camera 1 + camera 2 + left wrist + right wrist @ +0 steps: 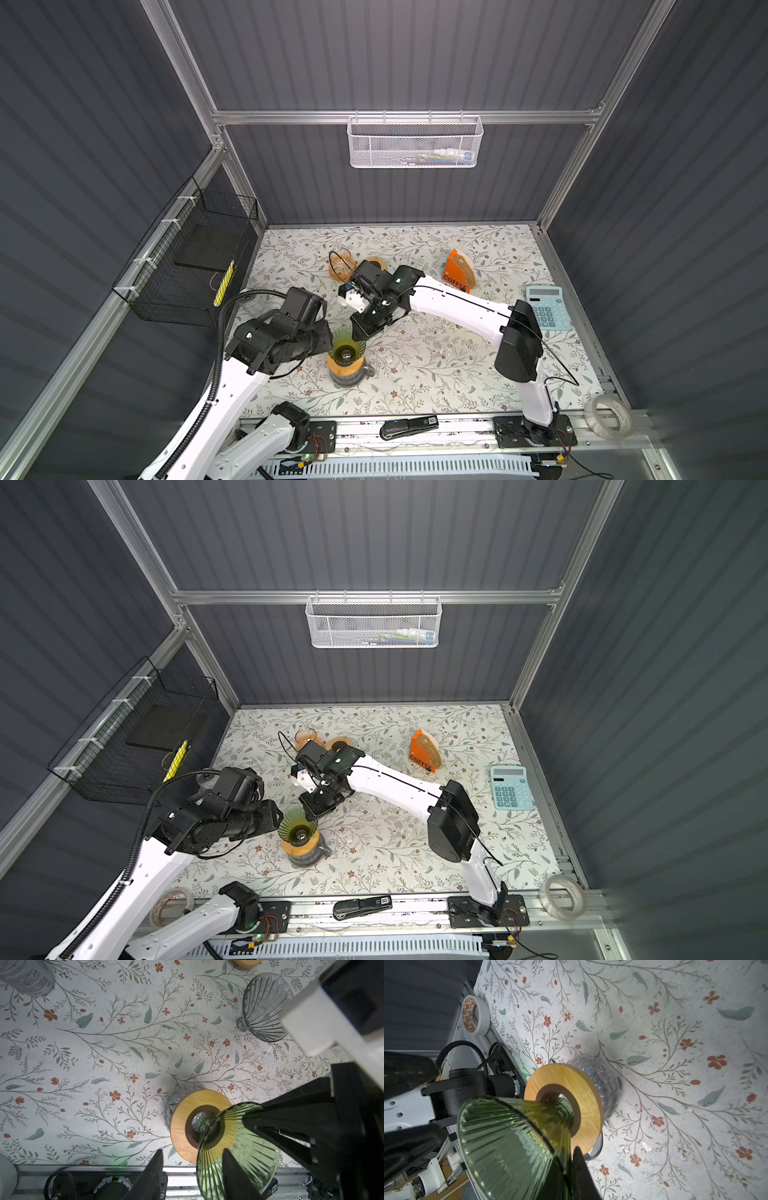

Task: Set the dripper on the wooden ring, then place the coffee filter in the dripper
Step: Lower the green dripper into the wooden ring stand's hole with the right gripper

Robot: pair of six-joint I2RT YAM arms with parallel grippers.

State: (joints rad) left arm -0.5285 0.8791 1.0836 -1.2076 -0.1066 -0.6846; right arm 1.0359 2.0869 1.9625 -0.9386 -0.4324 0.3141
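The green glass dripper [348,344] stands upright in the wooden ring [185,1120] on the glass carafe [604,1078], left of centre on the floral mat [436,365], towards the front. My left gripper [192,1151] is spread. One finger [234,1172] lies across the cone's rim and the other is outside it, with the wall in the gap and no squeeze that I can see. My right gripper [360,331] is at the rim's far-right side. In its wrist view one finger [581,1165] lies along the outer wall, the other is only a dark shape through the green glass — pinching or loose, I cannot tell. The coffee filters [464,262] are stacked in the orange COFFEE box [454,279] at the back of the mat, right of centre — well apart from the dripper.
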